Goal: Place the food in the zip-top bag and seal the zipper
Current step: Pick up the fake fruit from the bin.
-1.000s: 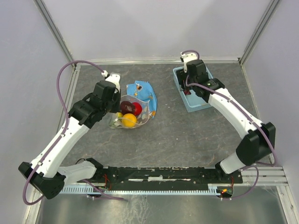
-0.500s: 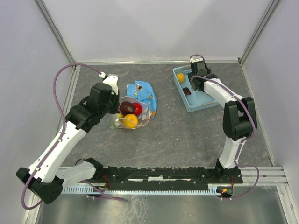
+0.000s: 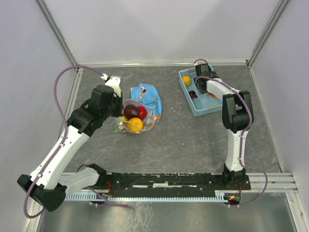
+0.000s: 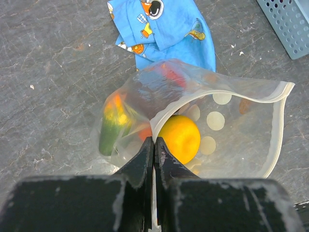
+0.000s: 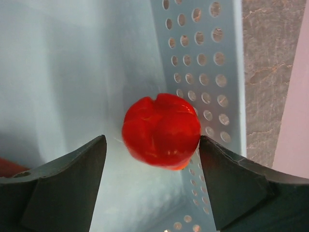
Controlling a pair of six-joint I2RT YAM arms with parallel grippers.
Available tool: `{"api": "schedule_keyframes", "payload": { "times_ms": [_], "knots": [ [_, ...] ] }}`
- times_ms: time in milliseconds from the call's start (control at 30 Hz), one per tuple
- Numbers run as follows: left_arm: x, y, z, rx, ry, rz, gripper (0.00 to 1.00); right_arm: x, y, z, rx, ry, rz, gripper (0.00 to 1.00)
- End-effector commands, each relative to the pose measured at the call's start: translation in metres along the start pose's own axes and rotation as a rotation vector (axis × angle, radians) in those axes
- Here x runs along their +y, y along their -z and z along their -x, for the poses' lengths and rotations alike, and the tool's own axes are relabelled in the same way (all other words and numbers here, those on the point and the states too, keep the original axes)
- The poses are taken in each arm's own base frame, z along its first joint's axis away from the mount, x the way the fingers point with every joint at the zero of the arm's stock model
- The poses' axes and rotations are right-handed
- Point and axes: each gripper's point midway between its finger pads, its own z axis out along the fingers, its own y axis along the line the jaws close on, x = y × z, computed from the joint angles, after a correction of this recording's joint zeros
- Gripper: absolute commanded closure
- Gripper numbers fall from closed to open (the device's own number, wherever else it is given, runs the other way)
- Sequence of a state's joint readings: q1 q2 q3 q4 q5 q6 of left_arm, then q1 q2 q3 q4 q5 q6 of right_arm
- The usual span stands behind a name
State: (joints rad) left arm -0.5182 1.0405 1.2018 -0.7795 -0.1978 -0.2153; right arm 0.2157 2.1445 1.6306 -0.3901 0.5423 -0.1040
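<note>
1. Overhead, top view. The left end effector (image 3: 119, 112) sits at the left of the worktop (image 3: 183, 145), closed on the near-left edge of the bag (image 3: 146, 121). The bag lies partly on a blue cloth (image 3: 147, 94) and holds a maroon fruit (image 3: 130, 111) and an orange fruit (image 3: 134, 124), among others. The right end effector (image 3: 198, 88) reaches down into the basket (image 3: 206, 104) at the far right, well apart from the bag. A yellow fruit (image 3: 187, 80) lies in the basket's far corner.

2. Left wrist view. The jaws are narrow and clamped on a fold of the bag's mouth. The mouth gapes away to the right. The zipper (image 4: 279, 130) curves along the far rim and is not pressed together. The orange fruit lies just past the fingertips, and a green-orange fruit (image 4: 111, 126) lies to their left inside the plastic.

3. Right wrist view. The jaws are wide, one on each side of a red fruit (image 5: 161, 130). It lies dead ahead between them, against the basket's perforated wall. The right finger is just beside it and the left shows a gap. Whether either is touching it cannot be told. The fruit is round and lobed, with no long axis to align to.

4. Judgement. The right arm is the nearer one by far. The next move likely calls for closing squarely, lifting, then carrying leftward across the worktop to the held-open mouth.
</note>
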Motion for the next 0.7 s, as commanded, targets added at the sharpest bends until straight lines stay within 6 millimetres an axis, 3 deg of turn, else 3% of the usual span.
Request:
{"api": "schedule_keyframes", "payload": {
  "times_ms": [0, 233, 400, 667],
  "knots": [
    [-0.004, 0.003, 0.02, -0.086, -0.025, -0.037, 0.97, -0.01, -0.012, 0.013, -0.016, 0.002, -0.038, 0.15],
    [-0.004, 0.001, 0.019, -0.082, -0.025, -0.039, 0.97, 0.002, -0.027, -0.006, 0.045, -0.003, 0.033, 0.14],
    [-0.004, 0.001, 0.019, -0.082, -0.025, -0.041, 0.97, 0.008, -0.028, -0.005, 0.04, -0.011, 0.088, 0.17],
    [-0.005, 0.0, 0.018, -0.08, -0.024, -0.047, 0.97, 0.02, -0.026, -0.008, 0.05, -0.034, 0.16, 0.33]
  ]
}}
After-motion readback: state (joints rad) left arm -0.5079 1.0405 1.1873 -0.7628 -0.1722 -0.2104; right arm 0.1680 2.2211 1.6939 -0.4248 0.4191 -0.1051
